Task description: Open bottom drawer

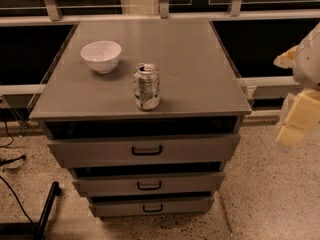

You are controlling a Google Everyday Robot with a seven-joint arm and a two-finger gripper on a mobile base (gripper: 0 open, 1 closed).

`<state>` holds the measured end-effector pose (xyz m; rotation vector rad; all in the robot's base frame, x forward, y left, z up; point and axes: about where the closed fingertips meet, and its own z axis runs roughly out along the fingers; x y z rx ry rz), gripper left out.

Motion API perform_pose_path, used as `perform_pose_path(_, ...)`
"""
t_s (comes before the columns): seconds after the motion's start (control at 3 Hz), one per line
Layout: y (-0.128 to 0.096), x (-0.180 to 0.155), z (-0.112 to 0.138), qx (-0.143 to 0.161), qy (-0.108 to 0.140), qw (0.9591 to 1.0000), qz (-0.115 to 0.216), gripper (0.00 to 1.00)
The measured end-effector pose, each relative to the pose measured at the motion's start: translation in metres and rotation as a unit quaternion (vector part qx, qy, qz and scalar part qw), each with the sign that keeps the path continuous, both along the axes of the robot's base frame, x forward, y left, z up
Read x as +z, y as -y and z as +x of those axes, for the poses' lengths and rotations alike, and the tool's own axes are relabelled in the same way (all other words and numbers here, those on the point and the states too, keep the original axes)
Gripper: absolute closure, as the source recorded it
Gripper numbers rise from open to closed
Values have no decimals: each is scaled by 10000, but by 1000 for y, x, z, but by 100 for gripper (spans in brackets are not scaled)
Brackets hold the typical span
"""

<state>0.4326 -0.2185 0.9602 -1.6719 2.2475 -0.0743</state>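
Observation:
The bottom drawer (150,205) is the lowest and narrowest grey front of the cabinet, with a small black loop handle (152,208) at its centre. It sits close to the floor, about as far out as the two drawers above it. My gripper (295,119) is at the right edge of the camera view, a pale yellowish shape held in the air beside the cabinet's right side, higher than the top drawer. It is well apart from the bottom drawer and touches nothing.
The middle drawer (148,183) and top drawer (145,148) are above. On the cabinet top (190,64) stand a white bowl (101,55) and a drink can (147,86). A black stand leg (46,212) and cables lie on the floor at left. A railing runs behind.

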Motion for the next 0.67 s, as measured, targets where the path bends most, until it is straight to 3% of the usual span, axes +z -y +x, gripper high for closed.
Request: perform_pose_path(0.67,-12,-81,-23,-190,163,9993,287,0)
